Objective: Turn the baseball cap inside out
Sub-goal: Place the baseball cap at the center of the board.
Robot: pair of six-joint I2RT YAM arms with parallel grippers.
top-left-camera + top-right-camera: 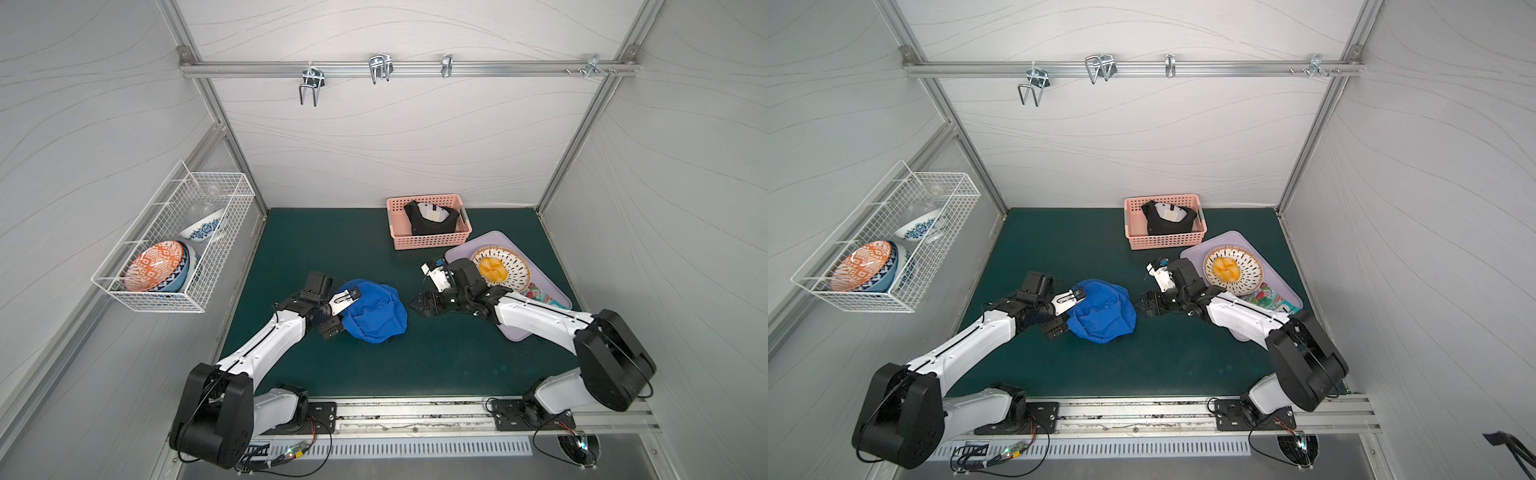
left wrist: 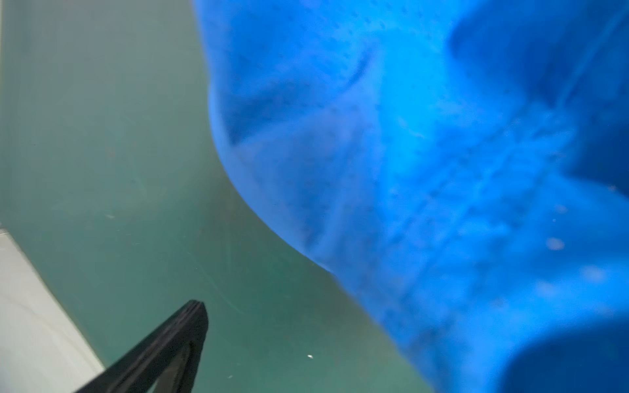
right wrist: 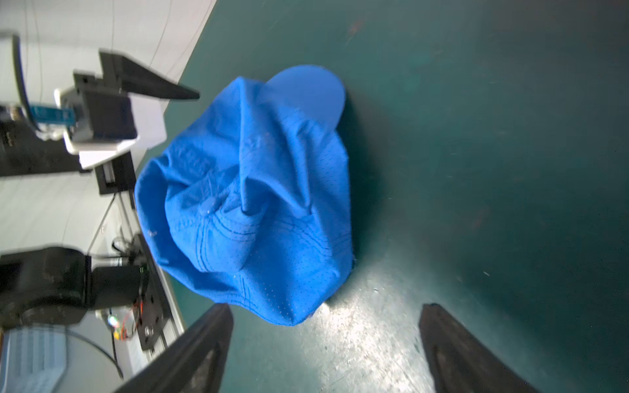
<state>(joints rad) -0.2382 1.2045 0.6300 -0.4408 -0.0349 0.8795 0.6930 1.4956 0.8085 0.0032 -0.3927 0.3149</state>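
Cap lies crumpled on the mat between the left gripper, spread wide against its edge, and the right gripper, wide and empty just beside it; its crown looks bunched rather than cleanly turned, so pushing it through likely remains.

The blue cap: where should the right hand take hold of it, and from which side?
Probably the mesh rim of the blue cap facing the right hand, approached low along the mat. It lies just ahead of the open fingers; the stiff brim is on the far side.
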